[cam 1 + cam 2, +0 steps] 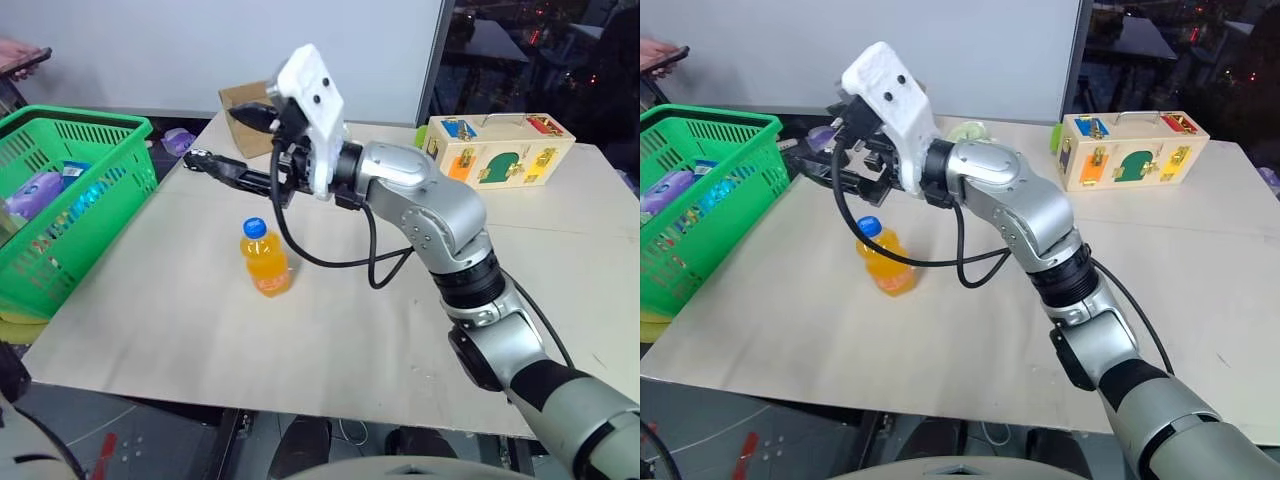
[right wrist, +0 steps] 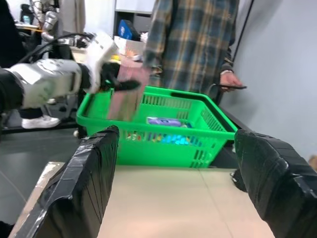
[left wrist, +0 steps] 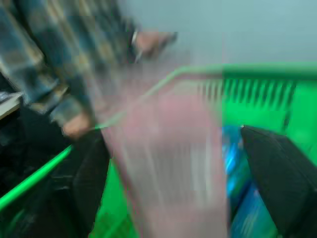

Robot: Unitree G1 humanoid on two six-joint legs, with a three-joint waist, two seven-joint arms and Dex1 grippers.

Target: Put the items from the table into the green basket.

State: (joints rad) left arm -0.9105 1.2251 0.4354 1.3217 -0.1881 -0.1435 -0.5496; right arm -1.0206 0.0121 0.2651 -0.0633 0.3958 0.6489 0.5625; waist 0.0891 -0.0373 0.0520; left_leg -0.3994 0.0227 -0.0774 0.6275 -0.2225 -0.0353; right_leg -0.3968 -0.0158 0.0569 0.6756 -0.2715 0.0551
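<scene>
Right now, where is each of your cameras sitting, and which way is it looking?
Left eye view: on the head, looking forward and down at the table and orange-drink bottle; the right gripper shows.
Right eye view: beside it, same scene.
Left wrist view: looks into the green basket; its own fingers flank the pink carton.
Right wrist view: faces the basket, left gripper and a person, past its own fingers.
Both wrist views share basket, carton, person.
</scene>
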